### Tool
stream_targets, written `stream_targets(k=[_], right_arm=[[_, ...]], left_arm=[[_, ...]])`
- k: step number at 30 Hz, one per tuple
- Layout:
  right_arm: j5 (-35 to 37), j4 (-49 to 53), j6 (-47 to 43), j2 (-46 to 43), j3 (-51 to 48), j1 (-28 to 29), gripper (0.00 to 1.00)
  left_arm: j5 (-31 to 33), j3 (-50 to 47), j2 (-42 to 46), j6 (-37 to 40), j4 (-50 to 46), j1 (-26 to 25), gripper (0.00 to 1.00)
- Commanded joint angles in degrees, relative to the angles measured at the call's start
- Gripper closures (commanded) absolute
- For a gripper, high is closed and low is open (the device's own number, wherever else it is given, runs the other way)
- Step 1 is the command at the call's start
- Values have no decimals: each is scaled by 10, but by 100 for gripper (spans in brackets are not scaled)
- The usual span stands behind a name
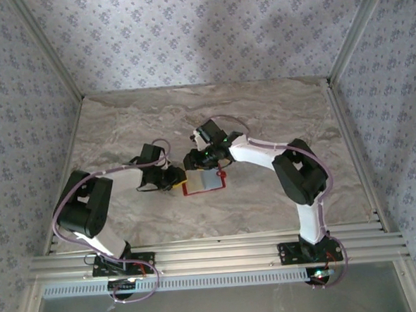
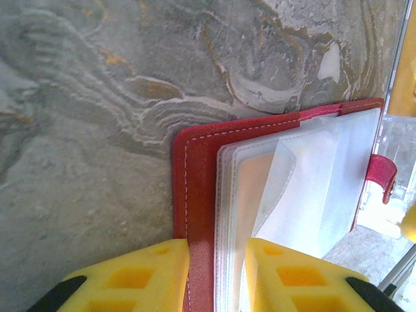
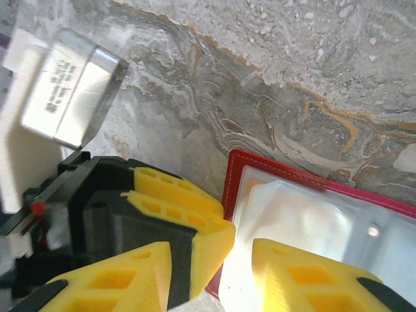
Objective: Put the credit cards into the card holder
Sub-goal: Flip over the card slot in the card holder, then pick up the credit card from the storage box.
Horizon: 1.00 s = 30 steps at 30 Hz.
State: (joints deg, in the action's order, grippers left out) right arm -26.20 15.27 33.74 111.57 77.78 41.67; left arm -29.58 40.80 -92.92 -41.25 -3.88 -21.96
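Card holder [image 2: 195, 195] open on bench [image 2: 78, 130]: likely light, floppy, sleeves slick; best pinched at red spine. Left end effector [image 2: 218, 250] and right end effector [image 3: 218, 260] both apart.

Open card holder [image 1: 204, 182] (red) on marble table [image 1: 276, 109]

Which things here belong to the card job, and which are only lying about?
Job: card holder, open; tan card in its sleeve, it seems.
Lying about: nothing I can see.
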Motion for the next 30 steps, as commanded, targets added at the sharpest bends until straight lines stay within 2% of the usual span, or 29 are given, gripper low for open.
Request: stream_targets(k=[1,4,8,12,18,30], right_arm=[[26,38,-26,-39,-21,-14,61],[55,64,-42,-65,-28,-31,61],[140,133,-66,-101,-15,-60,58],[225,208,-89,-101,26,-91,54],[254,243,-111,-61,81,-105,52],[267,271,-135,14,147,-102,53]], left_arm=[[8,-18,18,-2,-32,6,68],[8,-21,27,-3,-31,9,65],[5,-25,35,-4,-25,11,60],[1,-25,34,-3,-21,10,57],[-1,-24,29,0,-16,9,55],[-1,-19,12,1,-15,7,55]])
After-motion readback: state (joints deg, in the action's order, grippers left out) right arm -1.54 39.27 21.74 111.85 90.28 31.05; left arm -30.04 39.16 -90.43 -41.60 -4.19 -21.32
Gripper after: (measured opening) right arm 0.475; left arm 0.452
